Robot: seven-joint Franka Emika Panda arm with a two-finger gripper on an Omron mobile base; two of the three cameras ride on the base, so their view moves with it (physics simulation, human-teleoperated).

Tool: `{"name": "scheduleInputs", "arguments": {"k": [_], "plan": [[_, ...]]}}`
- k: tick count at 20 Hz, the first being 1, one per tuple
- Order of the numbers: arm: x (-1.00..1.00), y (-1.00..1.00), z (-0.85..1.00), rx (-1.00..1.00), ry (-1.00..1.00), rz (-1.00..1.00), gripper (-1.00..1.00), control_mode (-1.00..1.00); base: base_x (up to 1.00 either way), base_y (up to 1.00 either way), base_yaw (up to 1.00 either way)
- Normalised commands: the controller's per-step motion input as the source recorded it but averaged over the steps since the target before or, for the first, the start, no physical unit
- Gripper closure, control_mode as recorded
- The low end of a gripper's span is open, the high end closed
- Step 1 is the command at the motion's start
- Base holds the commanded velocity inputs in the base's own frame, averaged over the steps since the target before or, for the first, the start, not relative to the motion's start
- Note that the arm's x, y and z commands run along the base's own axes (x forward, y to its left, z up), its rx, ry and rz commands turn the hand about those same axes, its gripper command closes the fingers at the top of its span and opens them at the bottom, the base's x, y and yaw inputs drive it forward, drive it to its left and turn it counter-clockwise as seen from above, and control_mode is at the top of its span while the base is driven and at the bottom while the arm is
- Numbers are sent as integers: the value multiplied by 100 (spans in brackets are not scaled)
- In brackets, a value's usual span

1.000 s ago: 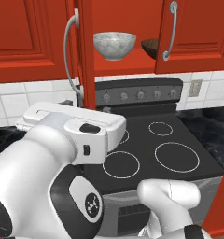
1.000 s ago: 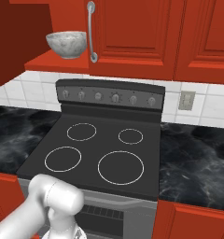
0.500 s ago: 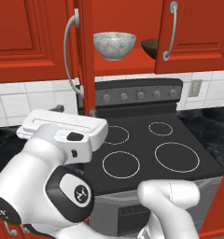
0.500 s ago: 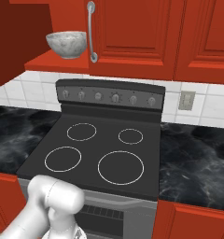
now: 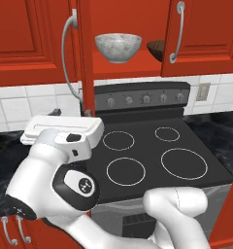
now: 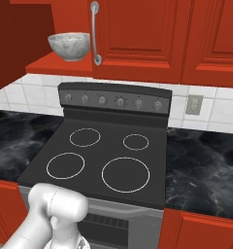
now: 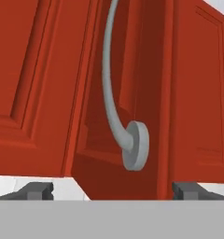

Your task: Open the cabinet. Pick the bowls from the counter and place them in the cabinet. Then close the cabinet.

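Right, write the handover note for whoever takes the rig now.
Gripper: open, holding nothing, facing the left door's handle.
Cabinet: open; left door swung out, right door closed.
Bowls: marbled bowl and brown bowl both sit on the inside shelf.
Done: opening, both bowls placed.
Left: close the left door.

White tiled backsplash behind black stovetop

Marbled bowl on cabinet shelf
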Motion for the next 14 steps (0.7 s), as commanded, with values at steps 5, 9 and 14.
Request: {"name": "scheduleInputs", "arguments": {"k": [5, 9, 14], "plan": [[21, 37, -2, -6, 0, 0, -100, -100, 0, 0, 0], [-15, 43, 0, -8, -13, 0, -100, -100, 0, 0, 0], [-5, 37, 0, -7, -11, 0, -100, -100, 0, 0, 0]]}}
